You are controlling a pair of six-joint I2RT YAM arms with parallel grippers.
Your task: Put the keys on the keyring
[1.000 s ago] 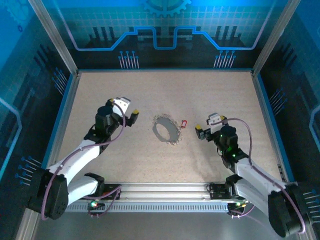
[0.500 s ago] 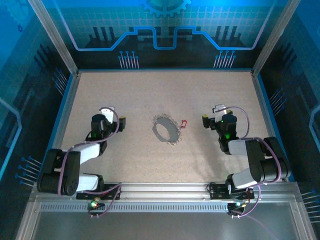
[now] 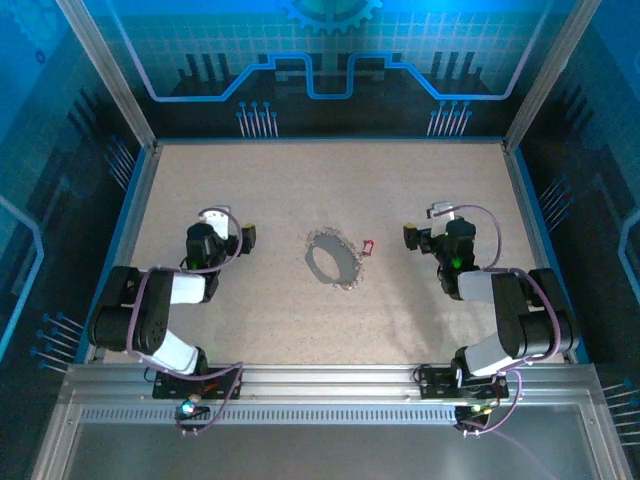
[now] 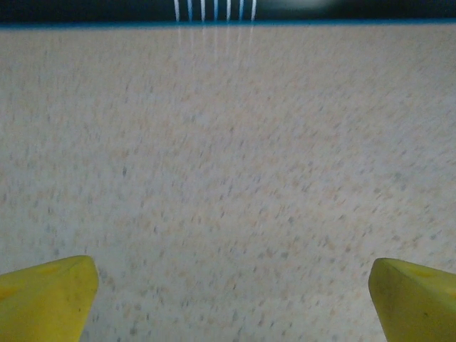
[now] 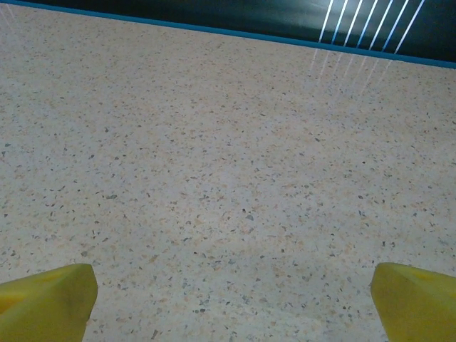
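Note:
The keyring (image 3: 332, 258), a floppy silvery-grey loop with small metallic bits along it, lies flat mid-table. A tiny key with a red head (image 3: 368, 247) rests just right of the loop, apart from it. My left gripper (image 3: 232, 225) sits well left of the ring, open and empty. My right gripper (image 3: 425, 224) sits right of the red key, also open and empty. In the left wrist view the yellow fingertips (image 4: 46, 296) stand wide apart over bare table. The right wrist view has its fingertips (image 5: 46, 299) equally wide over speckled tabletop.
The speckled beige table (image 3: 330, 180) is bounded by a blue rim and dark walls with white stripes (image 5: 363, 21). Both arms are folded back, elbows near the front rail (image 3: 320, 380).
Both arms have folded back. The left gripper drew leftward and the right gripper moved up and right, each further from the ring. Ring and red key have not moved.

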